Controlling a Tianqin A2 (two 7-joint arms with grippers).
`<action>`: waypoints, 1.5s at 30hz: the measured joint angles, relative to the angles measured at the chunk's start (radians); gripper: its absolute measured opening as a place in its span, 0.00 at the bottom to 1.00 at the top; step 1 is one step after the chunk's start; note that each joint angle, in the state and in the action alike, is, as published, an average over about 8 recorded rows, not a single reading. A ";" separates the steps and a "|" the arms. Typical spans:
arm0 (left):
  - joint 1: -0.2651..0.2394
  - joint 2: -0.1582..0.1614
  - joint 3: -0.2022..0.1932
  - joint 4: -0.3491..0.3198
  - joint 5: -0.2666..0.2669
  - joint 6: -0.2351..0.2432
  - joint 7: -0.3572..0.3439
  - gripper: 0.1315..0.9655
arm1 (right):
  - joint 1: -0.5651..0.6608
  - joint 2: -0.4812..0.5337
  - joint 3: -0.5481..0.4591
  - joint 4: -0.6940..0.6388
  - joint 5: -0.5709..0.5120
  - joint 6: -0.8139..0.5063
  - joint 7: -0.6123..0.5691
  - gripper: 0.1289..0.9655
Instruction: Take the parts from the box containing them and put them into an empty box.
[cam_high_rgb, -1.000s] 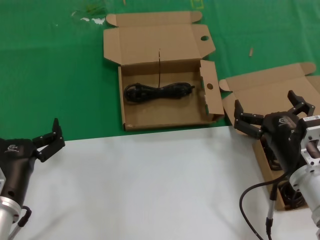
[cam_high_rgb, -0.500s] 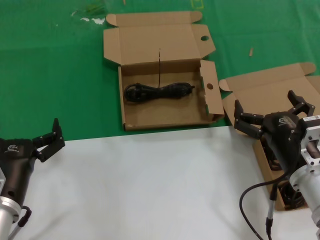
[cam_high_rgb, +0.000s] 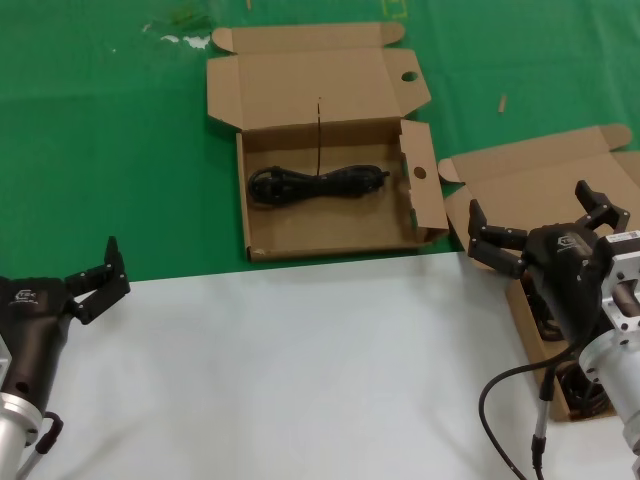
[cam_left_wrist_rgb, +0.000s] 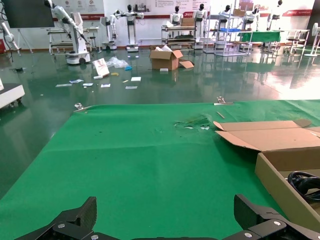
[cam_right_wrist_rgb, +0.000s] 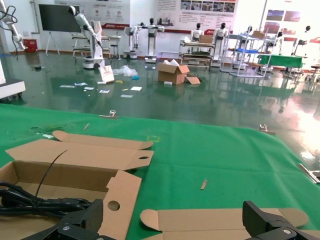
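Note:
The wide mailer box (cam_high_rgb: 262, 243) with a round hole in its side flap (cam_high_rgb: 420, 173) lies open on the green mat. One coiled black cable (cam_high_rgb: 315, 183) lies inside it, also seen in the left wrist view (cam_left_wrist_rgb: 305, 182) and the right wrist view (cam_right_wrist_rgb: 40, 202). The plain-lidded box (cam_high_rgb: 530, 180) lies open at the right. Dark cables (cam_high_rgb: 588, 393) show in its tray, mostly hidden behind my right arm. My right gripper (cam_high_rgb: 530, 207) hovers open over that box's lid (cam_right_wrist_rgb: 220, 220). At the near left my left gripper (cam_high_rgb: 97, 280) is open and holds nothing.
A white sheet (cam_high_rgb: 300, 370) covers the near half of the table and green mat (cam_high_rgb: 100, 150) the far half. Small scraps (cam_high_rgb: 180, 30) lie on the mat at the far left. My own thick black cable (cam_high_rgb: 500, 400) loops beside the right arm.

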 joint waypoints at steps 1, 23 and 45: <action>0.000 0.000 0.000 0.000 0.000 0.000 0.000 1.00 | 0.000 0.000 0.000 0.000 0.000 0.000 0.000 1.00; 0.000 0.000 0.000 0.000 0.000 0.000 0.000 1.00 | 0.000 0.000 0.000 0.000 0.000 0.000 0.000 1.00; 0.000 0.000 0.000 0.000 0.000 0.000 0.000 1.00 | 0.000 0.000 0.000 0.000 0.000 0.000 0.000 1.00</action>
